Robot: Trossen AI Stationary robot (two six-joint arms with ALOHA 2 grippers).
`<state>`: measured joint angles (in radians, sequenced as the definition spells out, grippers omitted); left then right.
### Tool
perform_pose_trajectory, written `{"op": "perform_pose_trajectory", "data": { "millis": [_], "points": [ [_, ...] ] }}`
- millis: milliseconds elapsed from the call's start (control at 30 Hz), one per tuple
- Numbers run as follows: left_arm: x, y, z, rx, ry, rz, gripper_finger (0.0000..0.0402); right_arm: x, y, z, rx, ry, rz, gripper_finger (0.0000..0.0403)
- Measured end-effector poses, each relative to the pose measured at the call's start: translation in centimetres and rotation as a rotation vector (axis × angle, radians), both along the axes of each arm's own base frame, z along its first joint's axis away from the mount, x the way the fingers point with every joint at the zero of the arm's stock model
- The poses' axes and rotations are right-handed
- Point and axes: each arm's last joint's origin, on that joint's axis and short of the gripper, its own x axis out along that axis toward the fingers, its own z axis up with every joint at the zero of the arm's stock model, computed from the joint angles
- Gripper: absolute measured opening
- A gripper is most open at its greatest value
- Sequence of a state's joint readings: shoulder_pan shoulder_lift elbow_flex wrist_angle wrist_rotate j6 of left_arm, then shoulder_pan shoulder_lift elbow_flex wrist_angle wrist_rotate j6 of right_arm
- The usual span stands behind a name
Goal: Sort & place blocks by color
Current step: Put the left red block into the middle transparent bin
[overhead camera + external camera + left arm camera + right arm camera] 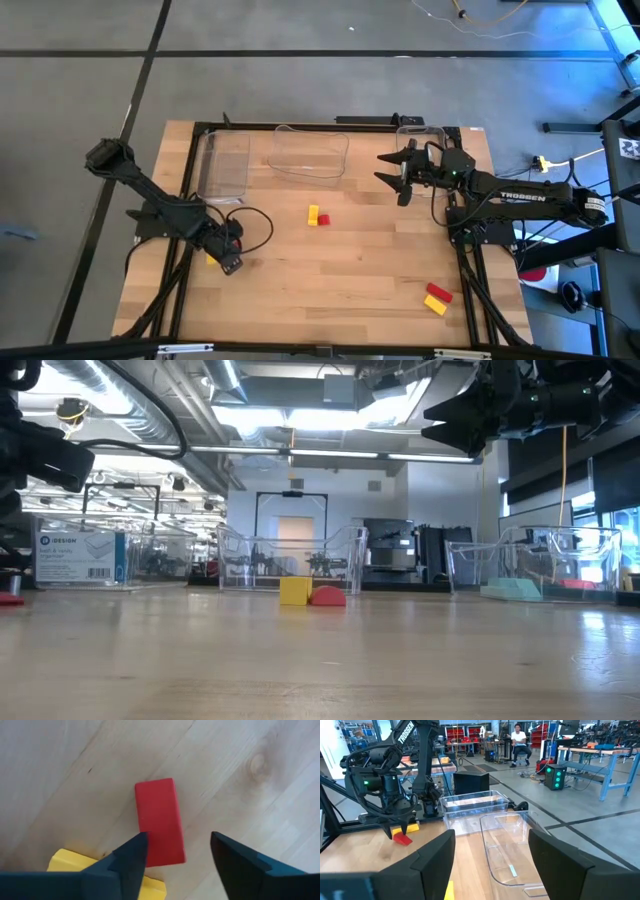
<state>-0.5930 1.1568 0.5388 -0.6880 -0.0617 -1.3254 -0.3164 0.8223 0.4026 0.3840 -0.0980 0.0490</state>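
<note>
Left hand, fingers spread, straddles a red block; right hand hangs released. Most blocks seem unsorted.

Light wooden table framed by black rails, seen from above. Along the far edge, three clear plastic bins: one at far left, one in the middle, one at far right. Near the centre, a yellow block touching a red block. Toward the near right corner, a red block just beside a yellow block. At the left side, a red block lying flat on the wood next to a yellow block.
</note>
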Motion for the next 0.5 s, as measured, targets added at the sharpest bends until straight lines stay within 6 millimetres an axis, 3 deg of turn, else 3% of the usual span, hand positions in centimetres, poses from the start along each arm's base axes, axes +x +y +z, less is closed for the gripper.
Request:
{"op": "perform_pose_trajectory", "data": {
  "millis": [200, 500],
  "points": [
    [-0.03, -0.01, -0.01, -0.007, 0.008, -0.004, 0.0284, 0.00, 0.01, 0.00, -0.003, 0.001, 0.000, 0.0255],
    [-0.13, -0.22, 0.00, -0.061, 0.040, -0.033, 0.0287, 0.00, 0.00, 0.00, -0.001, 0.000, 0.000, 0.0255]
  ]
}}
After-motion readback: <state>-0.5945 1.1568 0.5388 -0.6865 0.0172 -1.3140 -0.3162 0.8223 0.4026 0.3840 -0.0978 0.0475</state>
